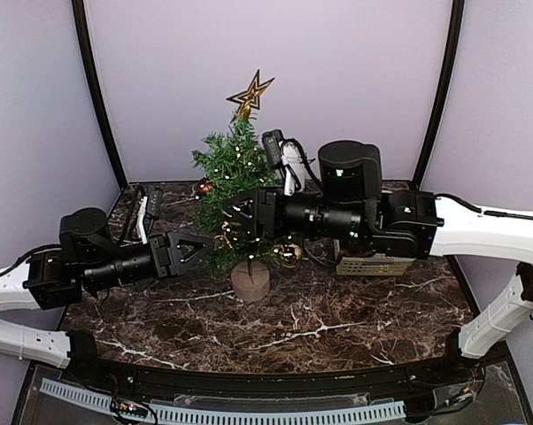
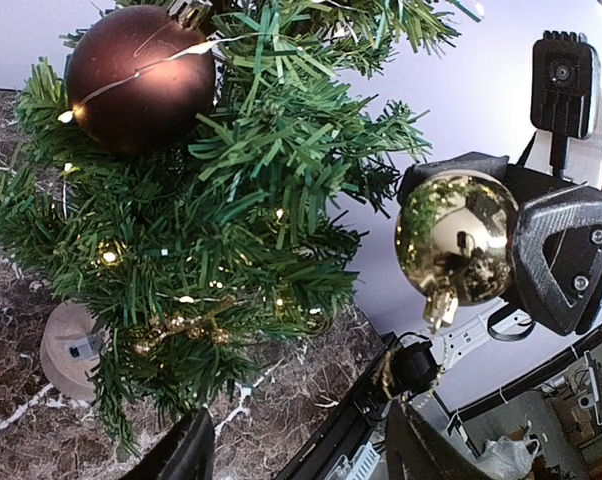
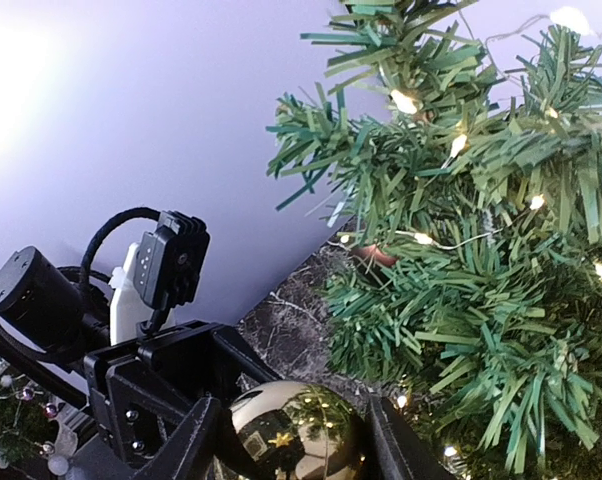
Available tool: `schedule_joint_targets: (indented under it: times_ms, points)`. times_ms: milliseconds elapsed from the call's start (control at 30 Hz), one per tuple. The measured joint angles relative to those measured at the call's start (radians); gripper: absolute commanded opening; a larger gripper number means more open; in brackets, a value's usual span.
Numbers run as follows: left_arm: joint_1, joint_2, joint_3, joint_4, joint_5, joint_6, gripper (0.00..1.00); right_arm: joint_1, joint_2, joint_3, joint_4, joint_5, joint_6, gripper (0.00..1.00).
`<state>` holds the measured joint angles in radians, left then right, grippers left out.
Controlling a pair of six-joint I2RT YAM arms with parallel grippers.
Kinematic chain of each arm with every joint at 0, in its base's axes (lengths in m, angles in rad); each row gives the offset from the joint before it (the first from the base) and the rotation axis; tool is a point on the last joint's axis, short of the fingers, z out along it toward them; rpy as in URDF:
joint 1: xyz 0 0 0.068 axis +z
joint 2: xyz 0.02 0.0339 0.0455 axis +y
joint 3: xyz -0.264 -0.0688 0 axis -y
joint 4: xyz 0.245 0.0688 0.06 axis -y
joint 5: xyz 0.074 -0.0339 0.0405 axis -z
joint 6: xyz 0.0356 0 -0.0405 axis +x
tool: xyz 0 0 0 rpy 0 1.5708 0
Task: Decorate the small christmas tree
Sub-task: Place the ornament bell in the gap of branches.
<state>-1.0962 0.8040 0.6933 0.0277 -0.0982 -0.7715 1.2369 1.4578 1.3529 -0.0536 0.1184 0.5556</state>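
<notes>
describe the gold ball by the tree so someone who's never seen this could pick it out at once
Find the small christmas tree standing in the middle of the table, then the right gripper poised beside its branches. The gold ball is clamped between that gripper's fingers. It is mirror-shiny gold and off the tree, whereas the matte brown ball hangs on a branch.

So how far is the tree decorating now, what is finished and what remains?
Done: the gold star tops the small christmas tree, its lights glow, and a brown bauble hangs on a branch. In hand: the right gripper holds a gold bauble beside the branches. To do: hanging it; the left gripper is open and empty.
</notes>
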Motion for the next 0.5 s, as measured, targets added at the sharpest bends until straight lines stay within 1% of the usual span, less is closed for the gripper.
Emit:
schedule_joint_targets:
  times_ms: [500]
  points:
    - [0.045,0.024,0.000,0.002,0.082,-0.012,0.61,0.002,0.037,0.016,0.016,0.193,-0.137,0.37]
